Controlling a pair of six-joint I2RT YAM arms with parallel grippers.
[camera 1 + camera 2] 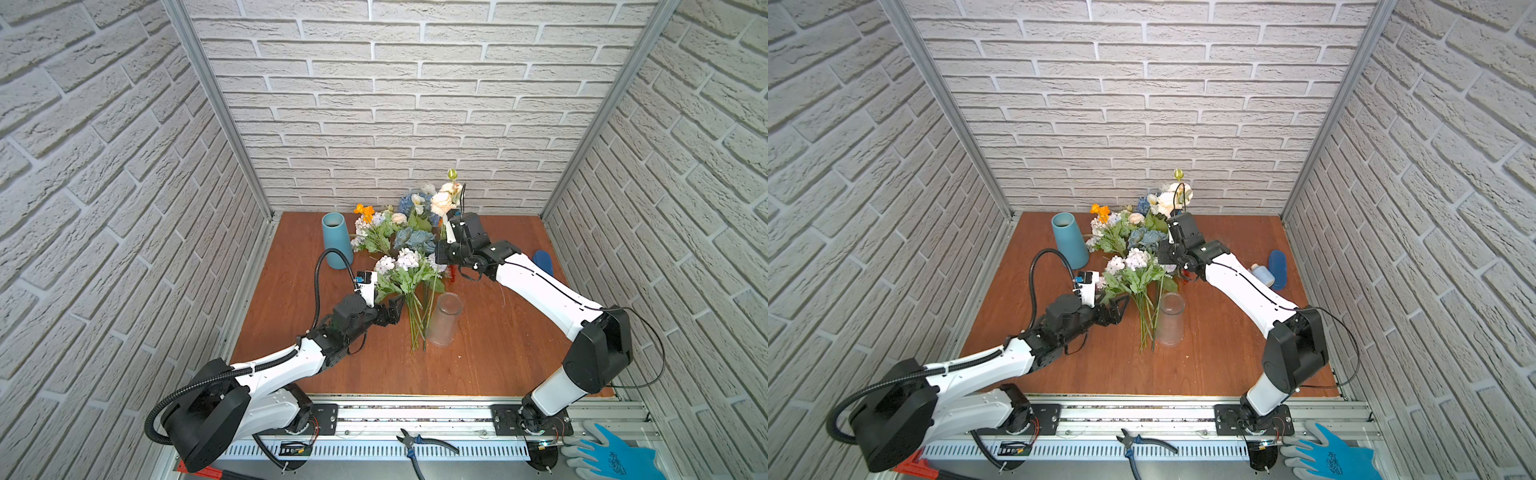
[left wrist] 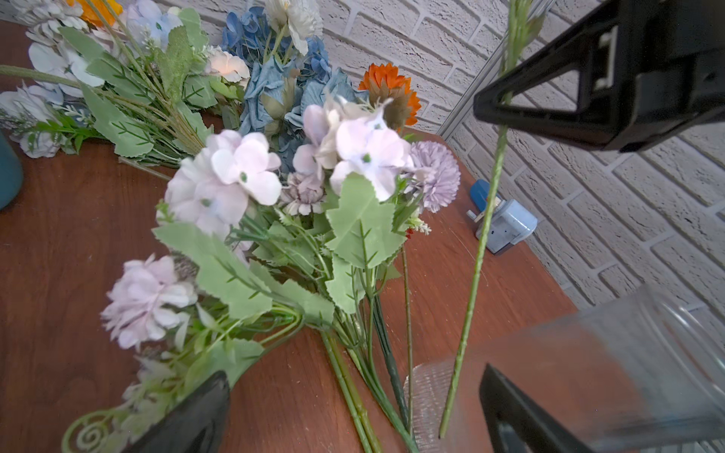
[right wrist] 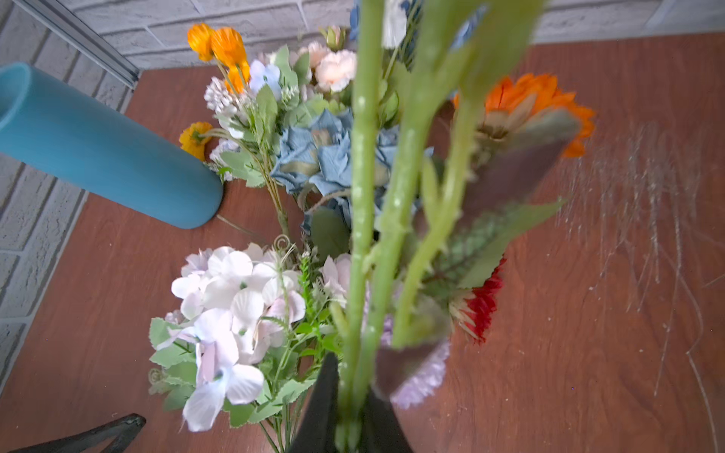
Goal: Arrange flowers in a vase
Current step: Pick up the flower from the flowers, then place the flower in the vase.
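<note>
Nearest the front, the left gripper (image 1: 390, 313) sits with its jaws wide apart and nothing in them, just beside the stems of the lilac bunch (image 1: 405, 266) lying on the table (image 1: 498, 353). On the other side of those stems is the glass vase (image 1: 444, 322).

A bit further back, the right gripper (image 1: 449, 232) is clamped on a long green stem (image 2: 475, 274). It has cream roses (image 1: 442, 201) up top and its bottom end hangs right by the vase. I can't tell if it's inside the mouth.

My take: line the tip up over the opening first, keep the stem close to upright, go down slow, and only let go once it's well in. A light vase like that could tip, so the free gripper might steady it.

The other flowers (image 1: 386, 232) and a blue vase (image 1: 336, 241) are at the back.
</note>
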